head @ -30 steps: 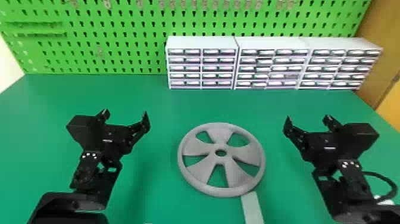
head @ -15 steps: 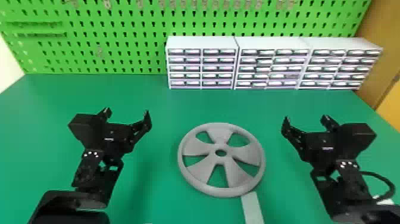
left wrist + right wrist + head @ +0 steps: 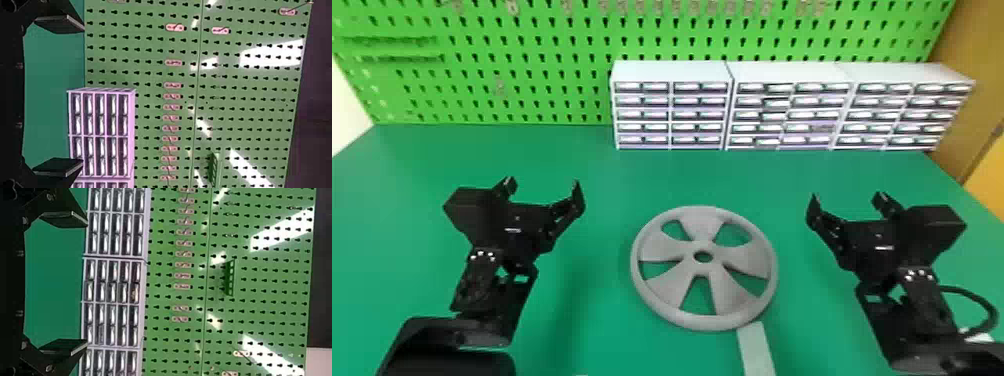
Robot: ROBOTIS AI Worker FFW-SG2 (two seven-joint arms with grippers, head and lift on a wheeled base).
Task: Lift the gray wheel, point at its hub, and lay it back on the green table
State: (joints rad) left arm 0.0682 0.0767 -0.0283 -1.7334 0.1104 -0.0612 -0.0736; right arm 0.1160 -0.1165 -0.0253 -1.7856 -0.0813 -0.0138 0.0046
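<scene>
The left gripper (image 3: 543,184) has its 2 fingers (image 3: 58,24) spread apart with nothing between them, and the right gripper (image 3: 848,197) is likewise apart and empty. Between the 2 lies the gray wheel (image 3: 704,270), flat on the green worktop (image 3: 602,320), touching neither; its hub (image 3: 692,256) faces up. If a gripper comes down too high, its fingers could skid off the low rim, or catch a spoke opening instead of the edge. Lifting from 1 side, or at uneven speed with 2, would likely tip the wheel and hide the hub from a pointing finger. The pale strip (image 3: 756,350) just beside the near rim might snag or shift. The head view gives the wheel's whole face; the wrist views give close sight of the fingers, with the drawer units (image 3: 672,114) and pegboard (image 3: 482,95) behind, and hooks (image 3: 173,62) sharper there.
</scene>
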